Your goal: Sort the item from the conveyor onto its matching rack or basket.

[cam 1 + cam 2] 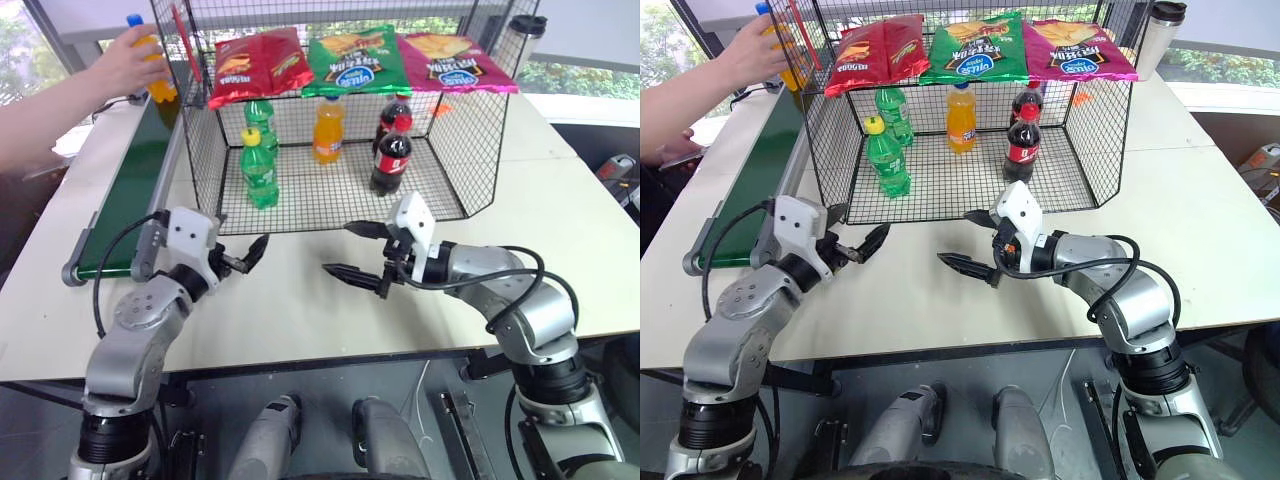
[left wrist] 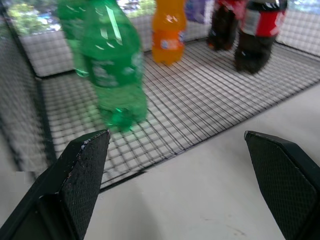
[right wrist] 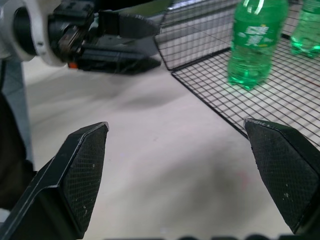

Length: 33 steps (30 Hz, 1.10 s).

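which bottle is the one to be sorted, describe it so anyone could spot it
Start at the black wire cage on the table; left of it runs the green conveyor. At its far end a person's hand holds an orange soda bottle. The hand holding it distinguishes it from the other blue-capped one inside the cage.

A dark green belt runs beside a black wire cage topped with red, green and magenta snack bags, holding green, orange and dark red-labelled bottles, while a hand grips a blue-capped orange bottle.
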Available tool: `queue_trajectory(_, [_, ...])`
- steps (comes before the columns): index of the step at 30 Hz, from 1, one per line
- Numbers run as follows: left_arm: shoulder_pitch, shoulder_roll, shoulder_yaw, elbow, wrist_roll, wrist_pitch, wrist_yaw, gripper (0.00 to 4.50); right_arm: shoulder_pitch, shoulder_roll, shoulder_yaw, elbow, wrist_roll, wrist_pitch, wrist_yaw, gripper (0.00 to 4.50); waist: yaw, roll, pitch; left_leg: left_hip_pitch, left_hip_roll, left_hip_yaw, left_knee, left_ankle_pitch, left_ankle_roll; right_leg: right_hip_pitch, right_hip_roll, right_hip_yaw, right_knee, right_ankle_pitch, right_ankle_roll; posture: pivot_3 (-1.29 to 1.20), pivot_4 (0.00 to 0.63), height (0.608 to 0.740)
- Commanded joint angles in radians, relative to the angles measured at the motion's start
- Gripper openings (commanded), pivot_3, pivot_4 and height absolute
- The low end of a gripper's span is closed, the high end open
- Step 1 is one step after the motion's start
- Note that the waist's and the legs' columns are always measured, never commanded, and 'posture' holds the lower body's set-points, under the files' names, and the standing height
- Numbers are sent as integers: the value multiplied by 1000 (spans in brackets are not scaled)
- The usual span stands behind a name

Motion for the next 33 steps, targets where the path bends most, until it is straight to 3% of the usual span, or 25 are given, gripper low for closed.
queue_trajectory(1, [10,15,64,-76,-36,49,29,4500,-30,-15,-2,-41,34,-21,40,4474,0,0,0,0,0,0,0,0,0,0,0,0,0,0,0,0,150,739])
queue_trajectory(9, [84,48,200,-154,-96,128,60,4500,-44,-31,1,-48,73,-18,96,4474,0,0,0,0,0,0,0,0,0,0,0,0,0,0,-1,0,150,739])
queue_trajectory(21, [196,187,461,18,-120,52,-31,4500,-42,-60,50,-34,35,-105,152,4474,1,0,0,0,0,0,0,-1,0,0,-1,1,-2,-1,-1,0,150,739])
queue_trajectory(33, [164,217,506,160,-107,-8,-24,4500,-45,-54,65,-37,30,-149,168,4474,1,0,0,-1,1,0,-2,-1,0,0,-1,0,-4,-1,-1,0,150,739])
